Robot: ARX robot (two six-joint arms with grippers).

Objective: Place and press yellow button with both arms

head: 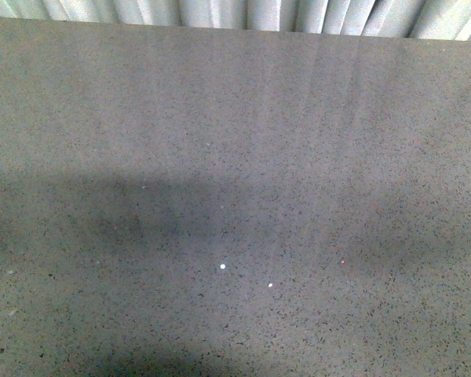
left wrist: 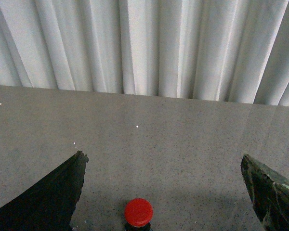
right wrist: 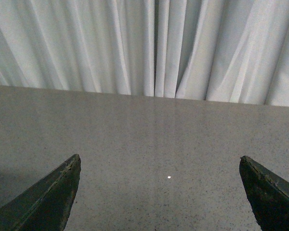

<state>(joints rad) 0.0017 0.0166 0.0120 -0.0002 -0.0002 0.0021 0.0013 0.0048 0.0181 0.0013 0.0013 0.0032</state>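
Observation:
The yellow button is out of view in all three views. My left gripper is open, its two dark fingers spread wide above the grey speckled table. Between them, close to the wrist, stands a push button with a red domed cap on a black collar; neither finger touches it. My right gripper is open too, with only bare table between its fingers. Neither arm shows in the front view.
The grey table fills the front view, with a shadow band across its middle and small white specks. A white pleated curtain hangs behind the table's far edge, and the same curtain shows in the right wrist view.

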